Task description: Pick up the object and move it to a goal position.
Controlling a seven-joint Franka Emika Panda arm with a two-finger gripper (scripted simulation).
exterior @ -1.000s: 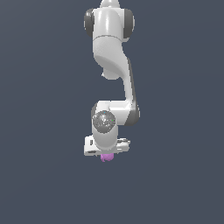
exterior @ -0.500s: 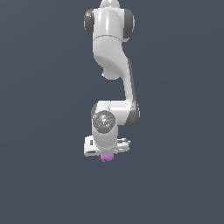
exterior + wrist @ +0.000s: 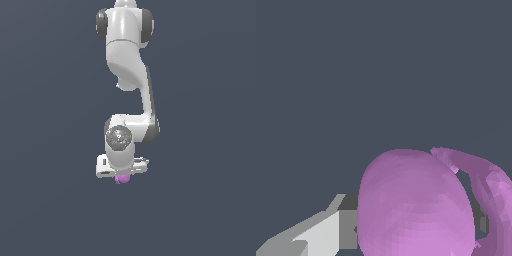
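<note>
From my end the gripper (image 3: 121,176) looks clamped on the object (image 3: 123,178); the little pink-purple lump pokes out right at the 6 o'clock edge of the hand in the exterior view, tucked under the white housing; I can't actually see both fingers there, so I'm going by the wrist view, where the lump (image 3: 413,205) fills the lower middle and right of the frame with one grey-white finger (image 3: 331,227) pressed against its side; there's a curved ridge or handle-like loop on its other side; the Panda arm (image 3: 131,75) comes down from 12 o'clock, elbow bent, wrist pointing down; everything else is plain dark grey-blue background.
</note>
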